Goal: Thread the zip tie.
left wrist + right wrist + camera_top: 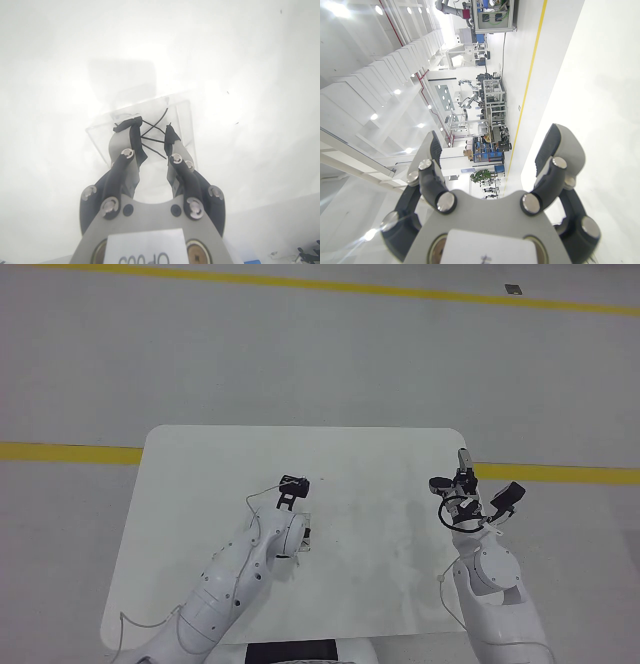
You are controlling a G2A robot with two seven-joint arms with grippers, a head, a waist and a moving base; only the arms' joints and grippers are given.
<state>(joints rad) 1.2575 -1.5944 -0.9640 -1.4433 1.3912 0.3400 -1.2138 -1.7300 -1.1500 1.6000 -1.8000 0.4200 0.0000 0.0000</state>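
Several thin black zip ties lie crossed inside a small clear box on the white table. My left gripper points straight down into that box. It is open, its black-padded fingertips on either side of the ties, and nothing is pinched between them. In the top view the left arm stands over the box near the table's middle. My right gripper is open and holds nothing. It is raised by the table's right edge and faces out toward the room.
The tabletop around the box is bare white. A yellow floor line runs behind the table. Racks and machines stand far off in the hall.
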